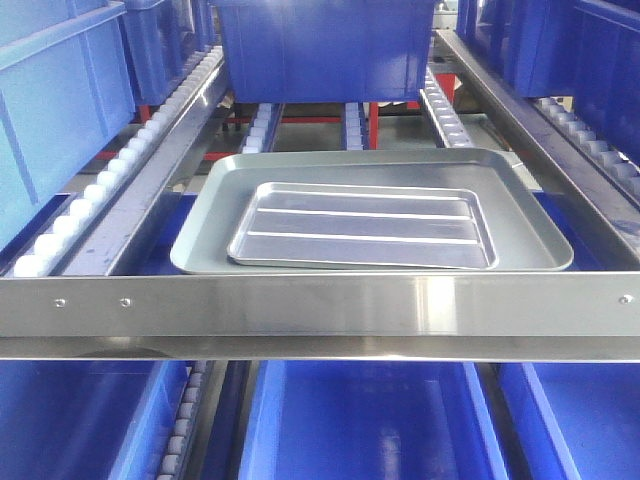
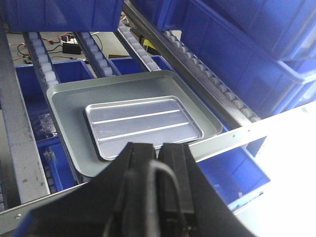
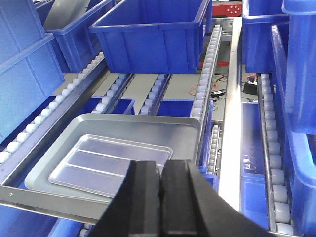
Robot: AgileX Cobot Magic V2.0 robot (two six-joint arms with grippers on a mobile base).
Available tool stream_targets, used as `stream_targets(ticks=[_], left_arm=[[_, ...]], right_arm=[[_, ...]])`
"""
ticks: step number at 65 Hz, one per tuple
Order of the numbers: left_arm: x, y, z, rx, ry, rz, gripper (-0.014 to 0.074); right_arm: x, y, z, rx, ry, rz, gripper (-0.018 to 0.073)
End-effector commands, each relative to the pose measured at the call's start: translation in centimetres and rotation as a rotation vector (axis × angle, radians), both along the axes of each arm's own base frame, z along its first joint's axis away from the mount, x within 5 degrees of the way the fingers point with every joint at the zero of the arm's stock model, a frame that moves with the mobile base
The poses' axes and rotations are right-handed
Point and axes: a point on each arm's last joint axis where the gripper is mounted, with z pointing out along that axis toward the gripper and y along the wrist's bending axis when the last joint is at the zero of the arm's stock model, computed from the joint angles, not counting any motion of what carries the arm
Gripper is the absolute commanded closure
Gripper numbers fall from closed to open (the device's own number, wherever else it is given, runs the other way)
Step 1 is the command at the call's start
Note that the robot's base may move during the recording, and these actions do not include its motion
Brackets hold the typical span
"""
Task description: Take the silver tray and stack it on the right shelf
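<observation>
The silver tray [image 1: 365,225], shiny with two long ridges, lies flat inside a larger dull grey tray [image 1: 205,235] on the middle roller level. From the left wrist the silver tray [image 2: 140,123] appears just beyond my left gripper [image 2: 159,145], which is shut and holds nothing. My right gripper [image 3: 161,162] is also shut and empty, hovering near the silver tray [image 3: 108,160] at its right end. The right shelf [image 3: 270,148], a roller level beyond the steel divider, shows on the right, and also at the front view's right edge [image 1: 590,150].
A broad steel front rail [image 1: 320,305] runs across in front of the trays. A blue bin [image 1: 325,45] stands on the rollers behind them. More blue bins [image 3: 261,29] sit at the back of the right side and below [image 1: 370,420]. A steel divider [image 3: 231,123] separates the two levels.
</observation>
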Motion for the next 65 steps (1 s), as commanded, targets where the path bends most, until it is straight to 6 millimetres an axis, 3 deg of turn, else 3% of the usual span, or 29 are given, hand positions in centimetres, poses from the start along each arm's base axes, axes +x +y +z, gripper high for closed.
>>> stream_targets(ticks=[1,12,22,40,65], left_arm=[[-0.3,0.1,1.4,-0.049,-0.107,-0.024,0.0678],[-1.3,2.3,-0.8,-0.088,-0.227,0.112,0.0678],[-2.3,4.4,-5.1,-0.118,-0.31,0.309,0.0677],[-2.1,5.8,-11.3,-0.126,-0.364,0.569,0.0678],[-2.1,6.1,-11.4,-0.121,-0.361,0.624,0.0678]], right_arm=[[-0.1,0.1,1.6,-0.004,-0.11,0.012,0.051],[-0.1,0.1,1.6,-0.004,-0.11,0.012,0.051],[-0.1,0.1,1.6,-0.004,-0.11,0.012,0.051],[-0.1,0.1,1.6,-0.004,-0.11,0.012,0.051],[-0.1,0.1,1.6,-0.004,-0.11,0.012,0.051]])
